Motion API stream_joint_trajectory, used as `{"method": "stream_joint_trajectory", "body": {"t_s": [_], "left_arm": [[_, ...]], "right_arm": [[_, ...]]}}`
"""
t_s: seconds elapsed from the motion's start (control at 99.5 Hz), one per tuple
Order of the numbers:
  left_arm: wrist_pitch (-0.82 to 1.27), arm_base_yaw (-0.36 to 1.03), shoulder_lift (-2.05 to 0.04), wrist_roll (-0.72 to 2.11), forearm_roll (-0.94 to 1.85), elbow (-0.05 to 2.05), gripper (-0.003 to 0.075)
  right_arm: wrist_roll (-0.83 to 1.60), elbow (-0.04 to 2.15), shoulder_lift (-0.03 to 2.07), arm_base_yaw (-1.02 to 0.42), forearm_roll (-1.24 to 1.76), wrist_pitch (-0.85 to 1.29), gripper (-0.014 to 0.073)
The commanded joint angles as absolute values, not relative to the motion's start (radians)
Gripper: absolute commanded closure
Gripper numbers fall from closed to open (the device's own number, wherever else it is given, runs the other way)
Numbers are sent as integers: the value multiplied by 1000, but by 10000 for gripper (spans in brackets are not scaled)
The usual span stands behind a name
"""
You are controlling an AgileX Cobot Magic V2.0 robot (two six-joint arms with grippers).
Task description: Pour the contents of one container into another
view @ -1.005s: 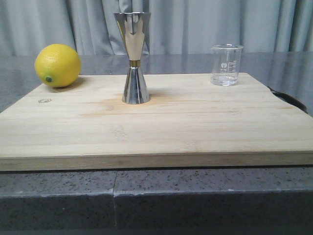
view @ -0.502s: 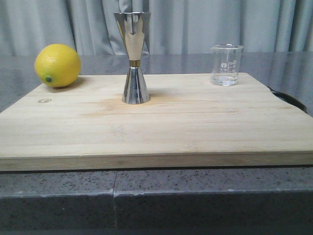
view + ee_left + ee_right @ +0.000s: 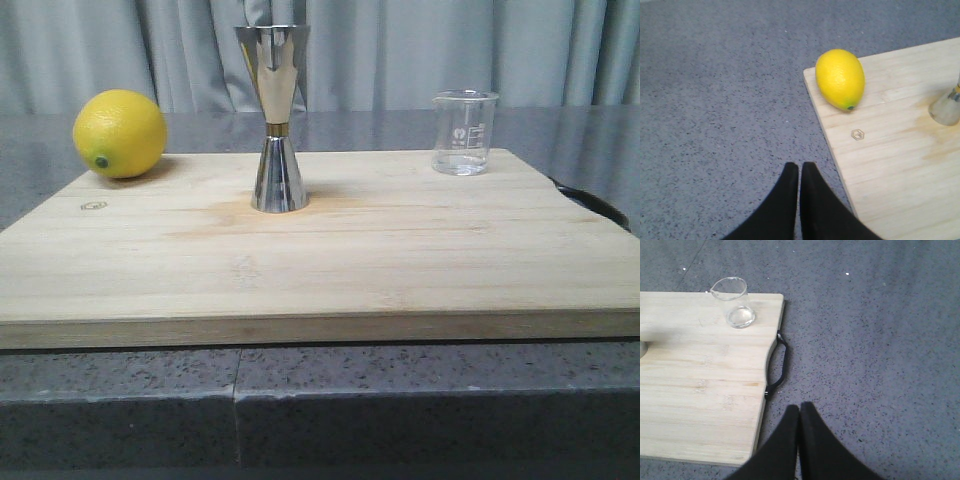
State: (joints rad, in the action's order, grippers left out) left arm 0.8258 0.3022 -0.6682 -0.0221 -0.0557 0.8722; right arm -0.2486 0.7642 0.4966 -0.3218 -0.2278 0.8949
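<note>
The clear glass beaker (image 3: 464,132) stands upright at the back right of the wooden board (image 3: 320,250); it also shows in the right wrist view as beaker (image 3: 734,302), near the board's corner. The steel hourglass jigger (image 3: 275,118) with a gold band stands upright at the board's middle back; only its base (image 3: 946,106) shows in the left wrist view. My left gripper (image 3: 799,167) is shut and empty over the grey counter, off the board's left edge. My right gripper (image 3: 800,409) is shut and empty over the counter, off the board's right edge.
A yellow lemon (image 3: 119,134) lies at the board's back left corner, also seen as lemon (image 3: 840,78). A black handle (image 3: 778,365) sticks out from the board's right side. Grey speckled counter (image 3: 400,400) surrounds the board; a curtain hangs behind.
The front view has shifted by a couple of pixels; nothing on the board has moved.
</note>
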Motion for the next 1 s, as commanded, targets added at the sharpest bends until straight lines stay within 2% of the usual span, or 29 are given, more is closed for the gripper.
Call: {"method": "stream_joint_trajectory", "body": {"t_s": [0.0, 0.241, 0.472, 0.613, 0.773, 0.994], "left_arm": [[681, 252, -596, -12, -51, 833, 739], [337, 75, -292, -12, -25, 461, 739], [203, 40, -23, -12, 19, 172, 739], [165, 40, 31, -12, 19, 83, 739], [-18, 40, 31, -12, 27, -12, 739], [-38, 40, 31, -8, 27, -8, 739]], "right_arm": [[-247, 796, 502, -324, -252, 821, 650], [-247, 796, 502, -324, -252, 821, 650], [-247, 796, 502, -324, -252, 821, 650], [-247, 796, 502, -324, -252, 821, 650], [-247, 796, 502, -324, -252, 823, 650], [-247, 796, 503, -324, -252, 823, 650]]}}
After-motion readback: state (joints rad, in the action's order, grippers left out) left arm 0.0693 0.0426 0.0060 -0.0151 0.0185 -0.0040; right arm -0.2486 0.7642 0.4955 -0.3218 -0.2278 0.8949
